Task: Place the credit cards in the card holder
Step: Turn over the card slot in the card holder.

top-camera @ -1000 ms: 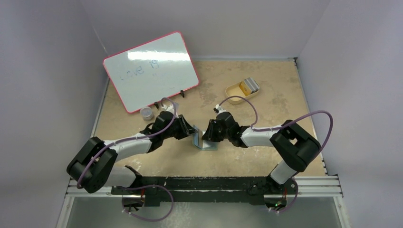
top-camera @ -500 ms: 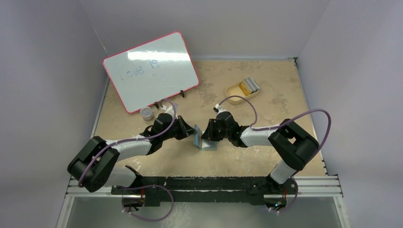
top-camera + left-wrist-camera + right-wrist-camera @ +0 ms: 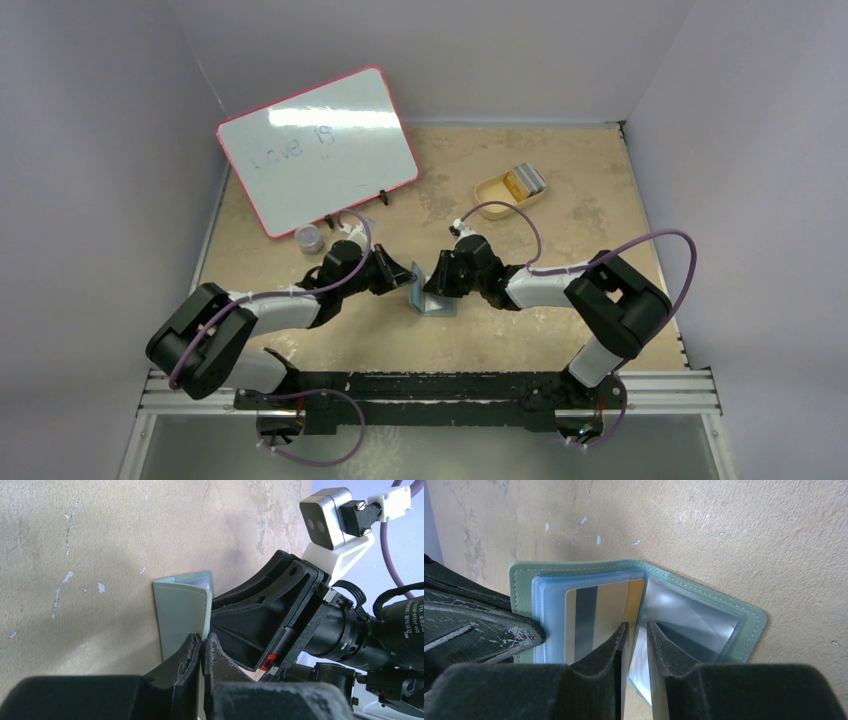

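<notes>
The grey-green card holder lies open mid-table between both grippers. My left gripper is shut on the holder's upright cover flap, its fingertips pinching the flap's edge. In the right wrist view the holder shows its light blue pockets, with a gold card with a grey stripe sitting in the left pocket. My right gripper hovers right at the holder's fold, jaws a narrow gap apart, with a clear pocket sheet seen between them. It also shows in the top view.
A tan tray at the back right holds gold and grey cards. A pink-framed whiteboard leans at the back left, with a small jar in front of it. Walls close in on both sides.
The left arm has shifted very slightly. The grippers and the card holder stay where they were.
</notes>
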### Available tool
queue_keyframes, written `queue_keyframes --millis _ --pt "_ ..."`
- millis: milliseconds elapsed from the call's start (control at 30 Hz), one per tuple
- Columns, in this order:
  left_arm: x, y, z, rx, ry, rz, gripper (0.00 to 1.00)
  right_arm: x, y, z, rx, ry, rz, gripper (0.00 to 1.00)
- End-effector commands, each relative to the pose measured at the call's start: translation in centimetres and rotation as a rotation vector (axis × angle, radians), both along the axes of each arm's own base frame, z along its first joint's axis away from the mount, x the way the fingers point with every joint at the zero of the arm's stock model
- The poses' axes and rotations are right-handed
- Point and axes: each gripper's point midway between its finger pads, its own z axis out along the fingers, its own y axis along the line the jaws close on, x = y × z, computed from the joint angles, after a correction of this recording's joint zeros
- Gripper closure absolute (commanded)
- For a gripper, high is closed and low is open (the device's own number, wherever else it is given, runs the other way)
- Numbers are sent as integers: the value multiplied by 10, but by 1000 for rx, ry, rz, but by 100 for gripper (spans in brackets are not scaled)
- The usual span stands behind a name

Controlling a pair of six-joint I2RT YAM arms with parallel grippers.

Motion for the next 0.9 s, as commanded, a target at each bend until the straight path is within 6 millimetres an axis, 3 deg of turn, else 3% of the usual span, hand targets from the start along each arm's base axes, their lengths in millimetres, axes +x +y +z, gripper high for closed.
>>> queue_keyframes --millis 0,433,567,867 --pt "2 -11 19 -70 -54 -30 99 -3 -3 -8 -23 7 5 76" --pt "1 -12 12 -77 -38 -30 100 -4 -3 -9 -21 6 10 75" --pt "2 -11 12 -77 -36 -26 96 -4 -3 -9 -20 5 11 75" --pt "1 -14 13 -102 -41 -32 99 -4 -3 -10 -23 7 10 74"
